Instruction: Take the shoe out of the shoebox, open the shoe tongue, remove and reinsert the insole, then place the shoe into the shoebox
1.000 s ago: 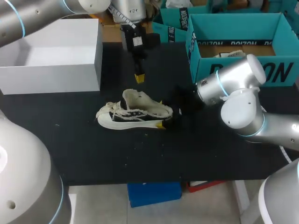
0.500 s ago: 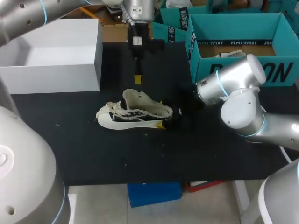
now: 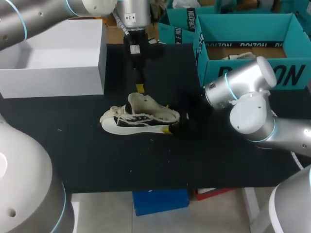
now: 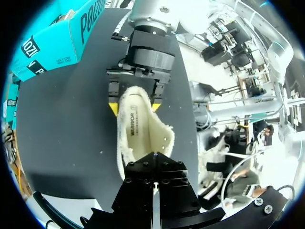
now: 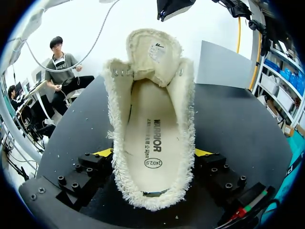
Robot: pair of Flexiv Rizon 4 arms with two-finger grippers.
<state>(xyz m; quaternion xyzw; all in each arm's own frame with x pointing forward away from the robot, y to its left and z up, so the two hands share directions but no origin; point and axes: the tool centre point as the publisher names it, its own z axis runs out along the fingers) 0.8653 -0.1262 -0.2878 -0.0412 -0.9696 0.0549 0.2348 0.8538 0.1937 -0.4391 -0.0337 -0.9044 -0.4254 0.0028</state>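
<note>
Currently the right gripper (image 5: 155, 153) clamps the shoe (image 3: 141, 119) at its heel, with one finger on each side. Left gripper (image 3: 139, 88) hangs just by the tongue (image 5: 153, 55) — fingers together.

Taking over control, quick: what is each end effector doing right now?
Left end effector: shut, empty, above the shoe.
Right end effector: shut on the shoe's heel.

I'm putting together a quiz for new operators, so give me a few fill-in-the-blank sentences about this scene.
1. The shoe lies on the black ____, outside the teal shoebox.
2. The right gripper is shut on the shoe's ____.
3. The insole sits ____ the shoe.
Missing words: table; heel; inside.
</note>
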